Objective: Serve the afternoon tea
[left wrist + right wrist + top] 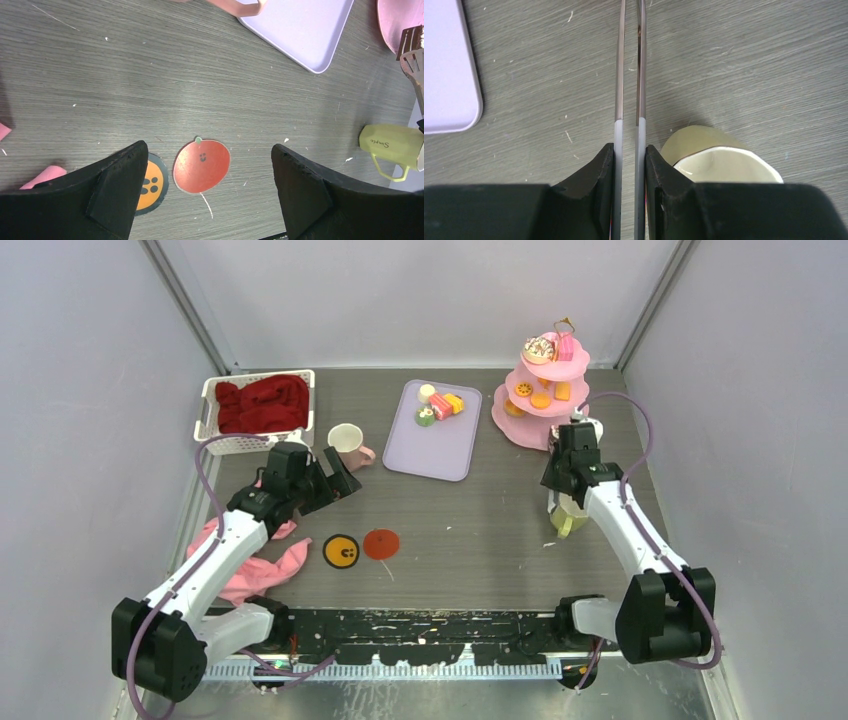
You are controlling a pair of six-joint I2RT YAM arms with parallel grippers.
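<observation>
Several toy cakes (440, 403) lie on the lilac tray (425, 455). More sit on the pink three-tier stand (520, 425). A cream mug with a pink handle (347, 442) stands left of the tray. A yellow-green mug (566, 521) stands under my right arm; it also shows in the right wrist view (719, 162) and the left wrist view (392, 145). My left gripper (338, 478) (208, 148) is open and empty above the table near the cream mug. My right gripper (577, 443) (630, 148) is shut on long metal tweezers (629, 75) that point toward the stand.
An orange coaster (342, 551) lies beside the red coaster (381, 543). A white basket (212, 405) with a red cloth stands at the back left. A pink cloth (260, 575) lies under my left arm. Grey walls close in both sides and the back.
</observation>
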